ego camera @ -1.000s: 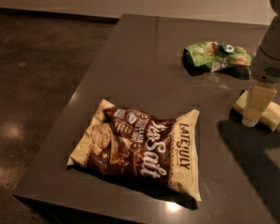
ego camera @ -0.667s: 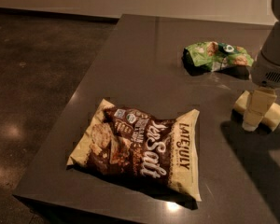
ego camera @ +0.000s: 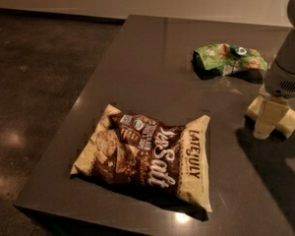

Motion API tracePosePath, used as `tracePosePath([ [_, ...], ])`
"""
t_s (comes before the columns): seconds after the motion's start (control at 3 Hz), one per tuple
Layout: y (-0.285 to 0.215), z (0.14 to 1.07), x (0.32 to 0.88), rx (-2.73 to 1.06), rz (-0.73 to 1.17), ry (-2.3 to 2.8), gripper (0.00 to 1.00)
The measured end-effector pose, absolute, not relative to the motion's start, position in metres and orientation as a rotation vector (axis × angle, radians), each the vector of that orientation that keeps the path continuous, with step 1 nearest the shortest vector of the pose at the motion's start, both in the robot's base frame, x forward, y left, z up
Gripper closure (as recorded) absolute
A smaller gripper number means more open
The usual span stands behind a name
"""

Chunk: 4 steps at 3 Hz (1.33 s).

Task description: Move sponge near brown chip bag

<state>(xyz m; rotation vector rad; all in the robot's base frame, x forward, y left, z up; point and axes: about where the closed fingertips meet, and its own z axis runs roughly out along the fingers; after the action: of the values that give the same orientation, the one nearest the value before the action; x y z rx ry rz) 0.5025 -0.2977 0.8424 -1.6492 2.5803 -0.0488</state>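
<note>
The brown chip bag (ego camera: 150, 159) lies flat on the dark table (ego camera: 152, 63), near its front edge, with "Sea Salt" and "LATE JULY" on it. The sponge (ego camera: 291, 122), a small pale yellow block, lies at the table's right side, well to the right of the bag. My gripper (ego camera: 270, 126) reaches down from the upper right and stands right at the sponge, covering its middle. The grey wrist (ego camera: 285, 77) is above it.
A smaller green snack bag (ego camera: 229, 58) lies at the back right of the table, behind the sponge. The table's left and front edges drop to a dark floor (ego camera: 34, 82). A pale wall runs along the back.
My gripper has come down a little over the sponge. The sponge and both bags have not moved.
</note>
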Motion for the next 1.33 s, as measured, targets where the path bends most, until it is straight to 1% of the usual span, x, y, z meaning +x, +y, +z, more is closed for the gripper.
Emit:
tracePosePath([
  [0.67,-0.295,0.844,0.504,-1.652,-0.030,2.570,0.63],
  [1.0,-0.266,0.853,0.500,-1.731,0.011,2.483,0.87],
  [1.33,-0.215,0.859,0.491,-1.856,0.093,2.347,1.00],
])
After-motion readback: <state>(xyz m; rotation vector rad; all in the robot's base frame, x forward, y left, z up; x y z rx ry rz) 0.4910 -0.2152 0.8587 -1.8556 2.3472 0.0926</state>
